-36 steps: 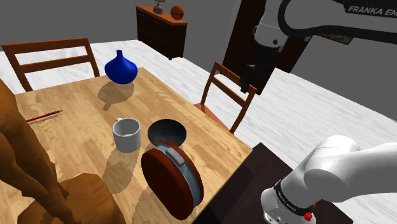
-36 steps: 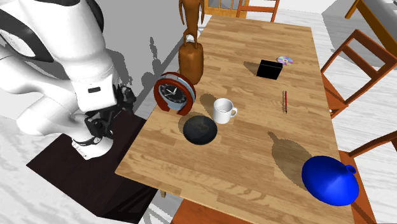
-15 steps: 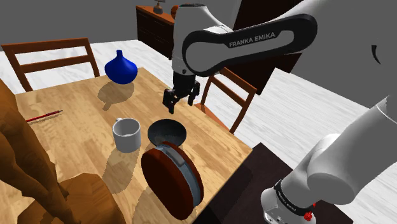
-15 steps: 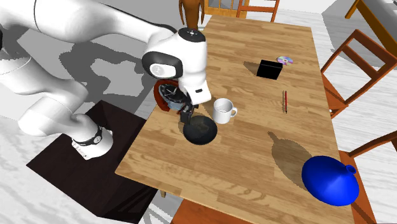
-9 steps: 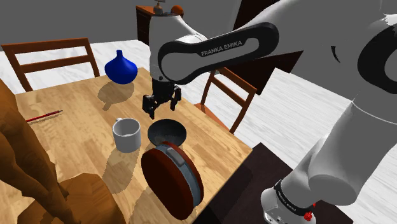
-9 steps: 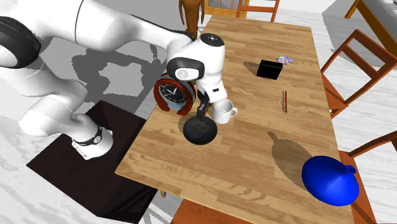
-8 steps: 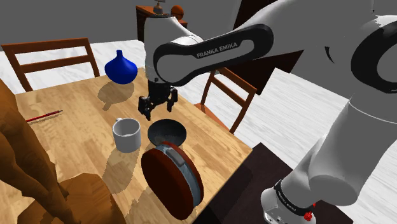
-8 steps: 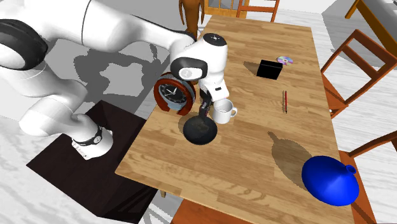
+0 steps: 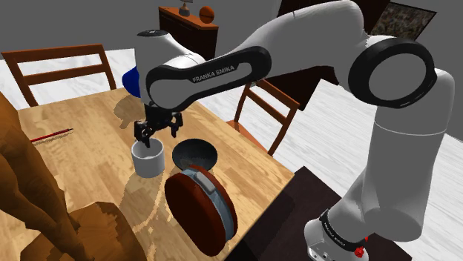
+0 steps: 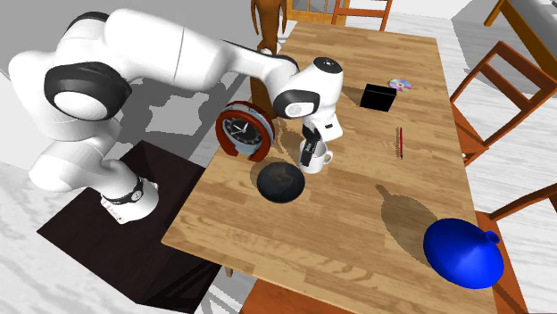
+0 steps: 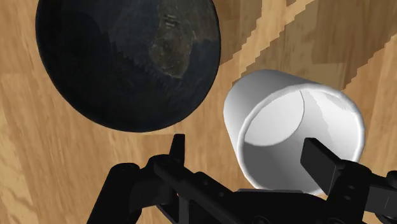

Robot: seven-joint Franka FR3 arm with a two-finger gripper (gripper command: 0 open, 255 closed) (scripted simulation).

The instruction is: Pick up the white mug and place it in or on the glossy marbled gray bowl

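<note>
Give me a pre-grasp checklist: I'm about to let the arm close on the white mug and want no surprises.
1. The gripper is open: ok.
2. The gripper is above the white mug, at its rim: ok.
3. The white mug stands upright on the table: ok.
4. The dark bowl is empty and beside the white mug: ok.
5. The fingers are touching the white mug: cannot tell.

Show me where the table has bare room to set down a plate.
Bare wood lies between the bowl and the blue vase, and at the table end past the black box. The clock, bowl and mug stand crowded together.
</note>
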